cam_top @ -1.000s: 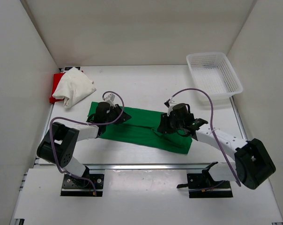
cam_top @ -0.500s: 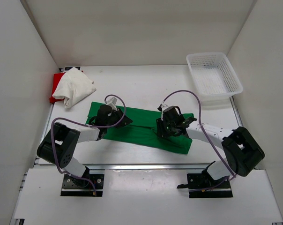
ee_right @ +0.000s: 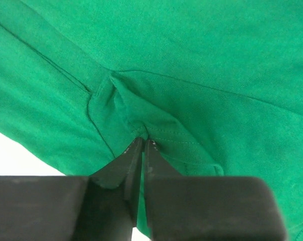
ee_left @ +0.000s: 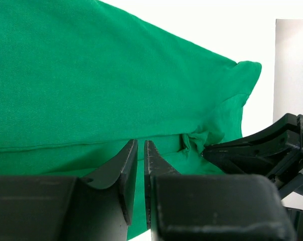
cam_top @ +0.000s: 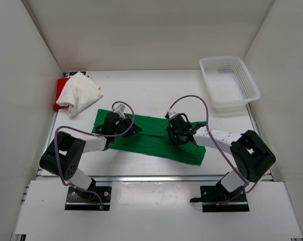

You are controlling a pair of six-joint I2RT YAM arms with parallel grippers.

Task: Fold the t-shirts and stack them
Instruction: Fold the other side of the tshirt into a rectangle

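Green t-shirt (ee_right: 201,60) bunches up, pinched in the right pincer (ee_right: 140,143).

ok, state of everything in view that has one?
Green cloth t-shirt: flat on table, partly folded, pinched in one spot.
White cloth t-shirt: crumpled, lying on the red one.
Red cloth t-shirt: mostly covered by the white one.
White plastic mesh basket: upright, empty.
Left pincer: shut, empty, above the green shirt.
Right pincer: shut on puckered green cloth.
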